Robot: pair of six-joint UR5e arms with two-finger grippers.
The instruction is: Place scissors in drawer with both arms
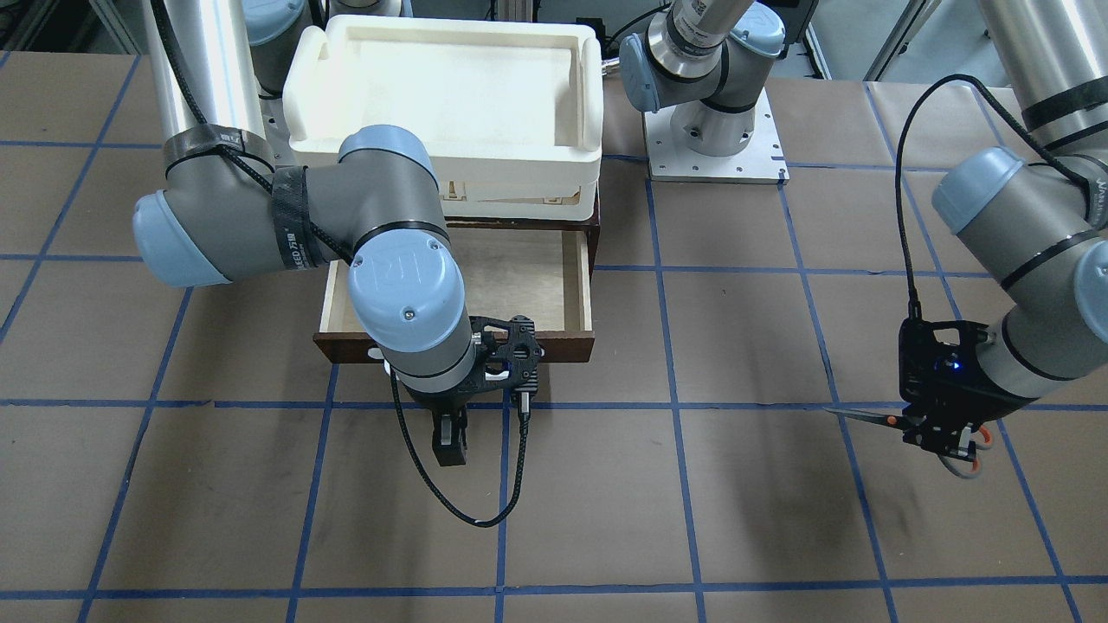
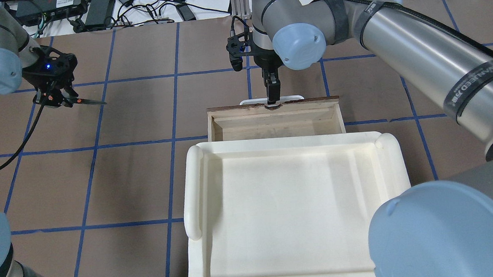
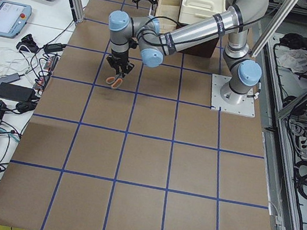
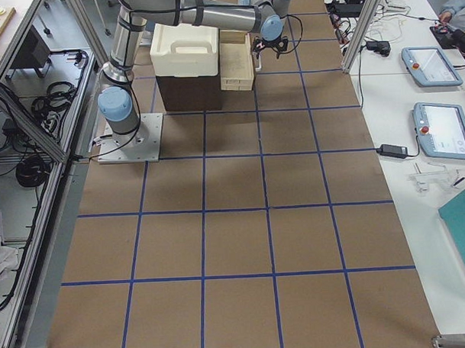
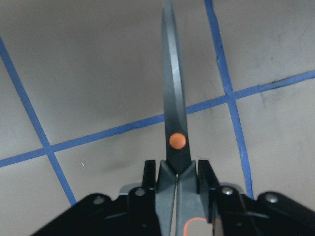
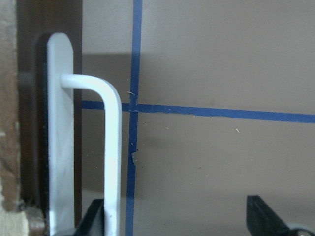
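Observation:
The scissors (image 1: 866,418) hang above the table, held near their orange pivot by my left gripper (image 1: 939,437), which is shut on them. The blades point sideways and the grey-orange handles stick out behind. The left wrist view shows the grey handle shanks clamped between the fingers (image 5: 150,172). The drawer (image 1: 578,285) is pulled open, its pale inside bare. My right gripper (image 1: 448,446) is open at the drawer's white bar handle (image 6: 110,147). The bar lies just inside one finger (image 6: 93,216). In the overhead view the left gripper (image 2: 54,97) is far left of the drawer (image 2: 212,129).
A white plastic bin (image 1: 589,104) sits on the brown cabinet above the drawer and overhangs its back part. The right arm's wrist (image 1: 381,242) hangs over the drawer's left part. A black cable (image 1: 485,519) loops above the table in front of the drawer.

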